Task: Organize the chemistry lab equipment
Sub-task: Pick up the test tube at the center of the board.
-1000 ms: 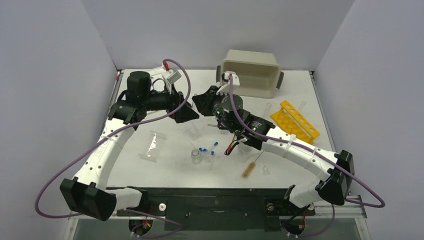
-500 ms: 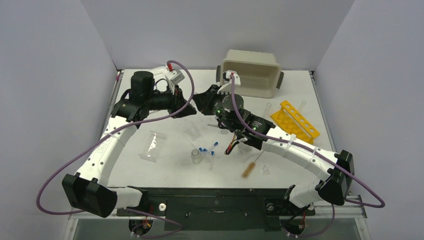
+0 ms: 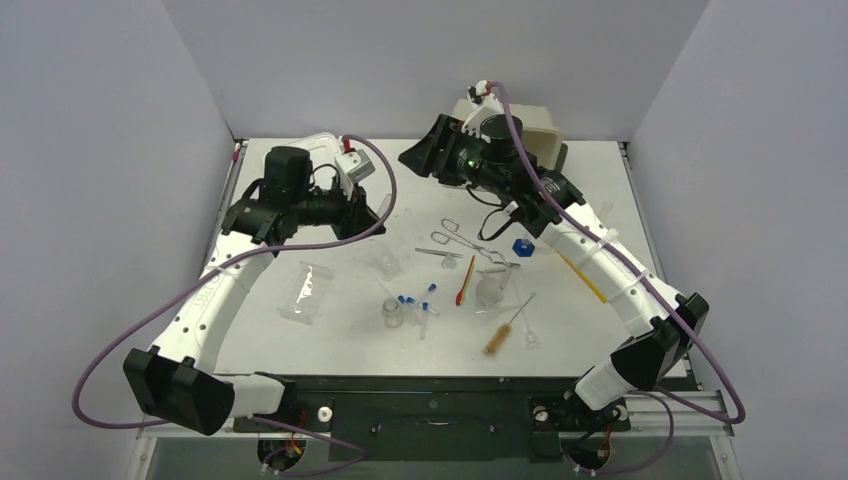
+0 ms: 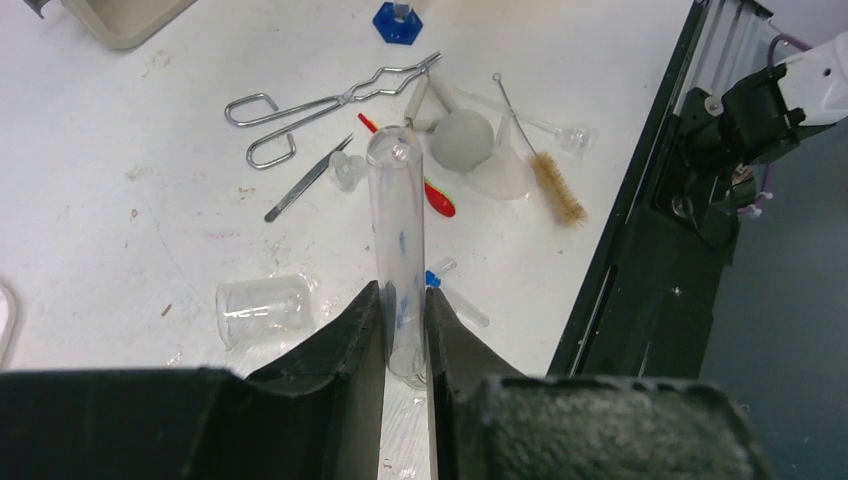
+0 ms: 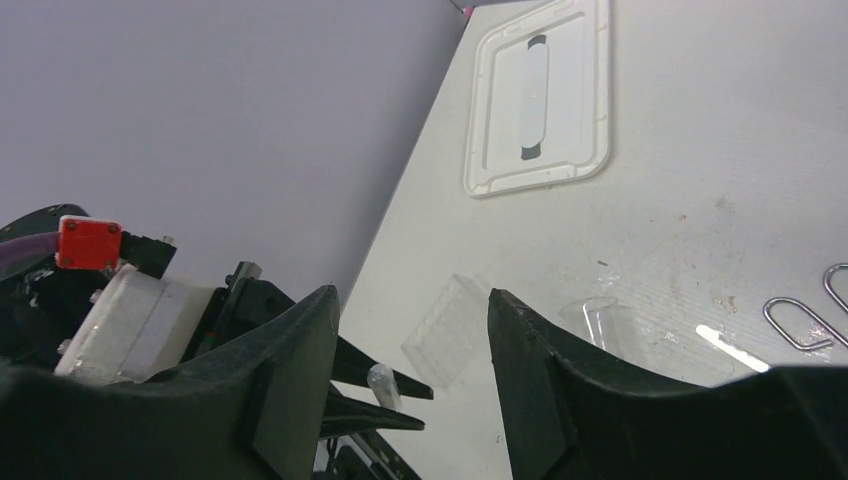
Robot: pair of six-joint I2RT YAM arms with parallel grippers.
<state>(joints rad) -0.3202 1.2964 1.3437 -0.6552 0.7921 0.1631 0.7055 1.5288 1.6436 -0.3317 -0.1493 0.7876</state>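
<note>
White table (image 3: 330,340), forceps (image 3: 462,238) near centre.
Left gripper (image 4: 403,293) clamped on clear tube (image 4: 395,200); right gripper (image 5: 412,295) apart, empty, at 12 o'clock.

The left end effector (image 4: 403,300) grips a clear test tube (image 4: 397,210); forceps (image 4: 345,97), brush (image 4: 558,185), beaker (image 4: 262,308) lie scattered.

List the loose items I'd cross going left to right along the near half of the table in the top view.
Clear plastic holder → glass vial → spatula → brown wire brush. The blue-capped tubes overlap the vial's span, so they are left out.
</note>
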